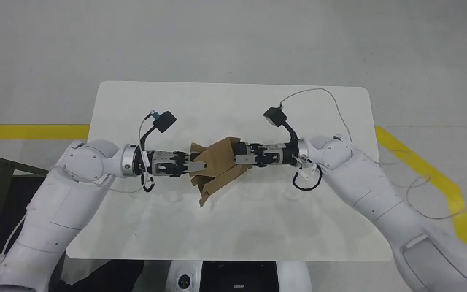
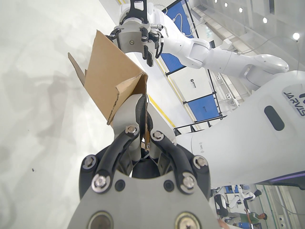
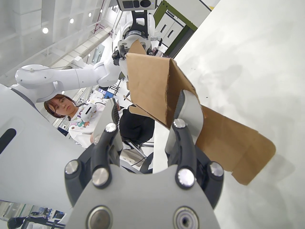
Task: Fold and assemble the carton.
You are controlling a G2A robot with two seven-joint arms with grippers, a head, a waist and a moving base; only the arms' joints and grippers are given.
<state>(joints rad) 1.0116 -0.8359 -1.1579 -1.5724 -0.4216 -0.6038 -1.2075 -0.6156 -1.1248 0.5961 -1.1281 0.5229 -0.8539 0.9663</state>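
Above table (image 1: 328, 117), carton (image 2: 107, 72) pinched in left fingers (image 2: 125, 114)

Cardboard, metal and plastic, mostly matt.
The carton (image 2: 112, 82) is plain brown cardboard, matt, with rough, fluted cut edges. The left gripper (image 2: 143, 101) and right gripper (image 3: 146, 98) have satin grey metal fingers, smooth black plastic links and shiny metal screw heads. The tabletop (image 1: 306, 219) is smooth and white, with a faint sheen.
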